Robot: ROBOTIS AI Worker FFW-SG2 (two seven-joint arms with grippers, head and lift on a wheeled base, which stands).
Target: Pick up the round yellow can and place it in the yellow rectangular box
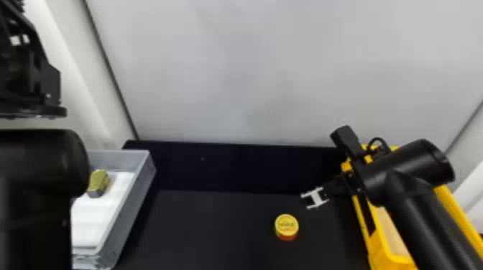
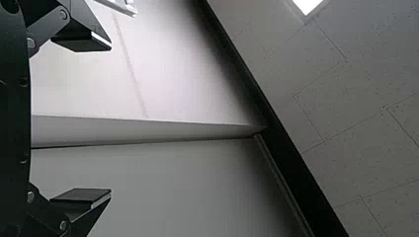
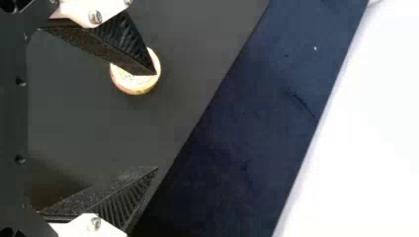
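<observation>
The right gripper (image 3: 156,121) and the left gripper (image 2: 111,120) have fingers spread. The yellow can (image 3: 130,86) is behind one right fingertip; better to centre it between both fingers before descending.

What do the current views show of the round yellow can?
The can is short and round, with a yellow, marked top and a reddish lower side; its material can't be told. It stands upright, marked face up, on the dark table, left of the yellow box. The open right hand isn't gripping it, though one finger covers part of it in the right wrist view.
</observation>
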